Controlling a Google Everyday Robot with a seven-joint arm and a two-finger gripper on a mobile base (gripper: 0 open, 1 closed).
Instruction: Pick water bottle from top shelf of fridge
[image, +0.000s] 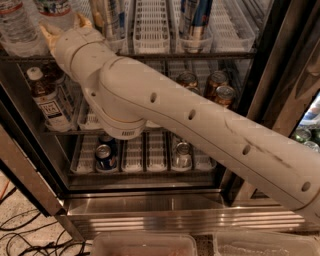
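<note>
claw (64, 27): at top shelf (200, 54), grip cannot tell
water bottle (55, 12): just behind claw
left: lifting it out

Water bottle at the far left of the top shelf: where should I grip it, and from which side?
Probably grip the water bottle by its ribbed body, from the open front: it stands upright, and another bottle crowds its right. The hand is at the top shelf, right of it.
</note>
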